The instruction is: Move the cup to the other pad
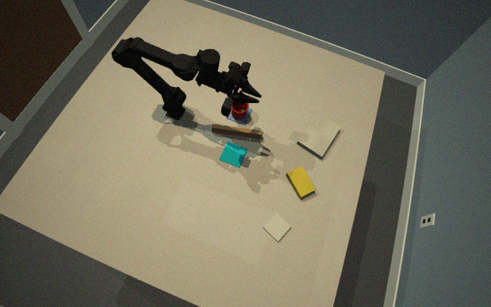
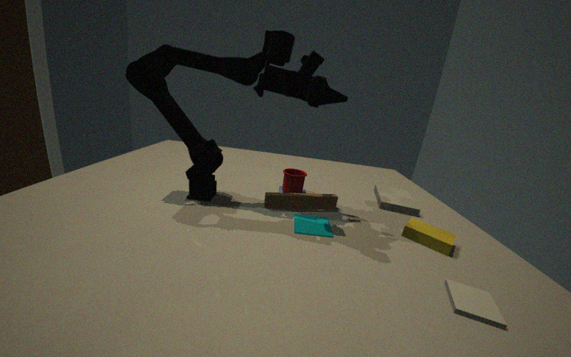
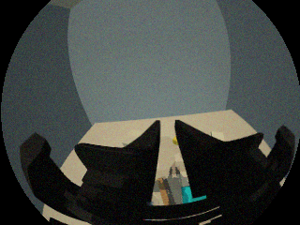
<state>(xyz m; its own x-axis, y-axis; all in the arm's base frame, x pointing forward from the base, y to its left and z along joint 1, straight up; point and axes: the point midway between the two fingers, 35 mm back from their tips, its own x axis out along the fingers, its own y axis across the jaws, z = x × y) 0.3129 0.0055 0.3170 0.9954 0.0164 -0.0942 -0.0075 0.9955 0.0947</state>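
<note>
Top view shows a red, flared-rim cup (image 1: 236, 114) (image 2: 293, 182) upright on a blue square pad (image 1: 247, 116) (image 2: 280, 190), beside the long brown wooden block (image 1: 235, 130) (image 2: 300, 201) (image 3: 163, 189), as a black two-fingered hand (image 1: 260, 98) (image 2: 346, 99) (image 3: 167, 124) hangs above, nearly clenched on nothing.
Likely light and stiff, perhaps slick, the cup would best be gripped across its wall below the rim, once the hand reopens, and kept level. The block bars the low route to the flat teal pad (image 1: 231, 153) (image 2: 311, 225) (image 3: 187, 194) across it; a yellow block (image 1: 301, 181) (image 2: 429, 235) (image 3: 176, 140) lies well apart from the wooden one.
</note>
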